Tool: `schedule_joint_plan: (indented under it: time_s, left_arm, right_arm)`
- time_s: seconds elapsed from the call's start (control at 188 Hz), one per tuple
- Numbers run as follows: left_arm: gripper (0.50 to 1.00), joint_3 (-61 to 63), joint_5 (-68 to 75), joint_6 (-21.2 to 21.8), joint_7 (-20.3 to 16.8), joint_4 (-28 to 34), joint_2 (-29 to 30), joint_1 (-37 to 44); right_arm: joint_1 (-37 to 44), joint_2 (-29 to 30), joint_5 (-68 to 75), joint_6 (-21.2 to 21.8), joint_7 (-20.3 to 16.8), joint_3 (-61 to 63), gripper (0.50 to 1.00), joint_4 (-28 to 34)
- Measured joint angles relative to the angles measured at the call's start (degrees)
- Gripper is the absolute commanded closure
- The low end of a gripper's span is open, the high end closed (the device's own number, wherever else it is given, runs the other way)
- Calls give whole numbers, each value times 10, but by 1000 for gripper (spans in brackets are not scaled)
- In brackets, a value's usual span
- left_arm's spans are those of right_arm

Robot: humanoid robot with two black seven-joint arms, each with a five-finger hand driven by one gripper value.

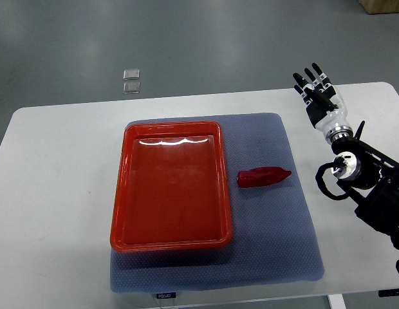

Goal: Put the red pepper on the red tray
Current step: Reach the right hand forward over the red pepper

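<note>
Small glossy red pepper (264, 177), long and tapered, lies flat on the grey textured mat (277, 251), just right of the shallow red plastic tray (120, 193), not touching it; pointed tip faces right, blunt end toward the tray. Tray looks empty. Step in hand, judged: reach and pick. Right hand (318, 93) hovers well apart, up and right of the pepper near the white table's (51, 193) far edge, fingers spread and extended, holding nothing. Best approach: come down over the pepper's thicker middle, pinch across its short width, lift clear of the tray's raised rim before moving left. Skin seems smooth, may slip.
</note>
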Motion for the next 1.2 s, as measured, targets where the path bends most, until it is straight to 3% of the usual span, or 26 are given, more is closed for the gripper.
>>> schedule_joint_plan:
  time_s: [0.202, 0.51, 0.702, 0.882, 1.068, 1.201]
  left_arm:
    - [500, 0, 0, 0, 0, 0, 0, 0]
    - [500, -1, 0, 0, 0, 0, 0, 0]
    - [500, -1, 0, 0, 0, 0, 0, 0]
    - [500, -1, 0, 0, 0, 0, 0, 0]
    - [500, -2, 0, 0, 0, 0, 0, 0]
    - [500, -2, 0, 0, 0, 0, 0, 0]
  right_arm:
    - [19, -28, -41, -2, -1, -13, 587, -2]
    - [58, -77, -256, -18, -2, -84, 591, 16]
    - [124, -153, -358, -14, -2, -206, 591, 71]
    - [195, -218, -386, 20, -2, -323, 591, 138]
    - [252, -234, -518, 27, -3, -419, 591, 205]
    - [267, -235, -633, 28, -30, -470, 591, 246]
